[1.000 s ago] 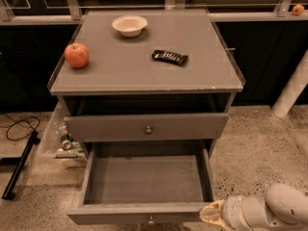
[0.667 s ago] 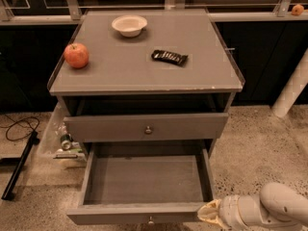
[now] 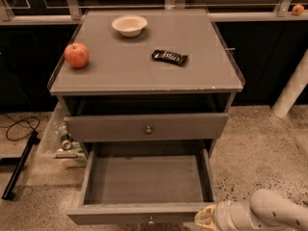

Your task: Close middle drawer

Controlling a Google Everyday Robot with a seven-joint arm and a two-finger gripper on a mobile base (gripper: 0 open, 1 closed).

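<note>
Hanging low at bottom right, the gripper (image 3: pixel 205 218) sits just beside the front right corner of the middle drawer (image 3: pixel 110 218). That drawer stands pulled far out beneath the top drawer (image 3: pixel 183 126). Gripper parted or pinched together? Pinched together.

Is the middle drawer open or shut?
Open: middle drawer pulled far out, bare floor showing; tool by its front right corner.
</note>
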